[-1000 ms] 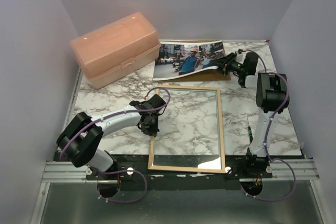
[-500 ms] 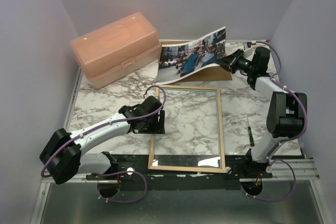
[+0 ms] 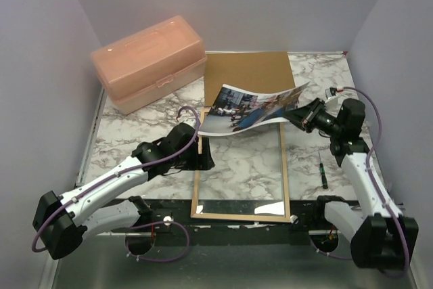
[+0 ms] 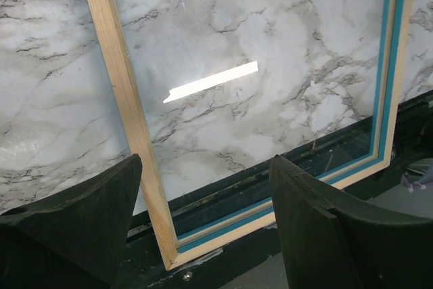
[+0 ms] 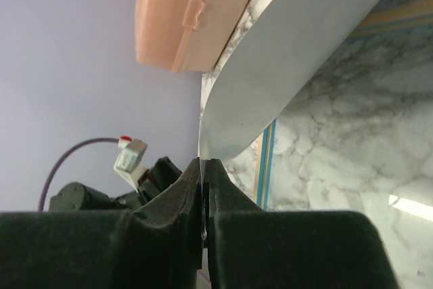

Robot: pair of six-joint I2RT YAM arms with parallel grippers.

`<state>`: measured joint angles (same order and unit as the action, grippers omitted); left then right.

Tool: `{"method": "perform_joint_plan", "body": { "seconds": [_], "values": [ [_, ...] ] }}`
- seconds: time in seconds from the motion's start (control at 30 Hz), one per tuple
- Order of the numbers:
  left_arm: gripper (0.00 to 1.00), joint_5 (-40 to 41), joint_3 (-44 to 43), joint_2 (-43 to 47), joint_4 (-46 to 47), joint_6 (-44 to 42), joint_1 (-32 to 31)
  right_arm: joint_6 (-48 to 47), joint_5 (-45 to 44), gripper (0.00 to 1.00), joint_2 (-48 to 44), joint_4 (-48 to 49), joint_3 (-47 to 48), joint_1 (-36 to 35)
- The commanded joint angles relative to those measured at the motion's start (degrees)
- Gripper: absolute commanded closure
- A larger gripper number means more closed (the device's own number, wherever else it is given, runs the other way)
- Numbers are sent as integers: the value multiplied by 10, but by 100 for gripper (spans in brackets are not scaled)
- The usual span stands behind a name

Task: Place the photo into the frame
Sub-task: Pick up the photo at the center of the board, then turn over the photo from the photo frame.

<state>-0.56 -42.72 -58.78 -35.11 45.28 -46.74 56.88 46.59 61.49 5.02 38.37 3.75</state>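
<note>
The photo point(image 3: 249, 107), a colour street print, hangs curved in the air above the far end of the frame point(image 3: 285, 167). My right gripper point(image 3: 295, 114) is shut on the photo's right edge. In the right wrist view the photo's white back point(image 5: 298, 52) rises from the pinched jaws of the right gripper point(image 5: 204, 162). The frame lies flat on the marble, wood face up, with a teal inner edge point(image 4: 382, 99). My left gripper point(image 3: 201, 157) stands open over the frame's left rail point(image 4: 122, 86). In its wrist view the left gripper point(image 4: 203, 174) holds nothing.
A brown backing board point(image 3: 247, 72) lies flat behind the frame. A pink plastic box point(image 3: 149, 62) stands at the back left and shows in the right wrist view point(image 5: 189, 11). A small dark tool point(image 3: 323, 170) lies right of the frame. Walls close in three sides.
My right gripper shut on the photo, lifted it off the backing board and carried it forward over the frame. My left gripper opened, let go of the frame's left rail and rose.
</note>
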Motion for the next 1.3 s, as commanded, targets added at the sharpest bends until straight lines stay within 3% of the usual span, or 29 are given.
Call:
{"method": "perform_joint_plan", "body": {
  "seconds": [0.0, 0.13, 0.23, 0.33, 0.57, 0.97, 1.27],
  "values": [
    [22, -4, 17, 42, 47, -33, -14, -3, -19, 90, -120, -144, -62, -3],
    [17, -12, 27, 66, 94, -87, -45, -7, -16, 89, -189, -233, -75, -3],
    [2, -13, 14, 67, 114, -126, -74, -7, -21, 88, -214, -271, -63, -3],
    [1, -5, -18, 48, 122, -163, -103, -9, -19, 88, -211, -289, -38, -3],
    [3, 68, -77, -4, 135, -226, -150, -19, -18, 86, -193, -321, 14, -3],
    [10, 68, -83, -60, 222, -297, -167, -3, -20, 84, -213, -336, -10, -3],
    [22, 104, -121, -136, 243, -321, -189, 3, -11, 83, -212, -334, -14, -2]
  ]
}}
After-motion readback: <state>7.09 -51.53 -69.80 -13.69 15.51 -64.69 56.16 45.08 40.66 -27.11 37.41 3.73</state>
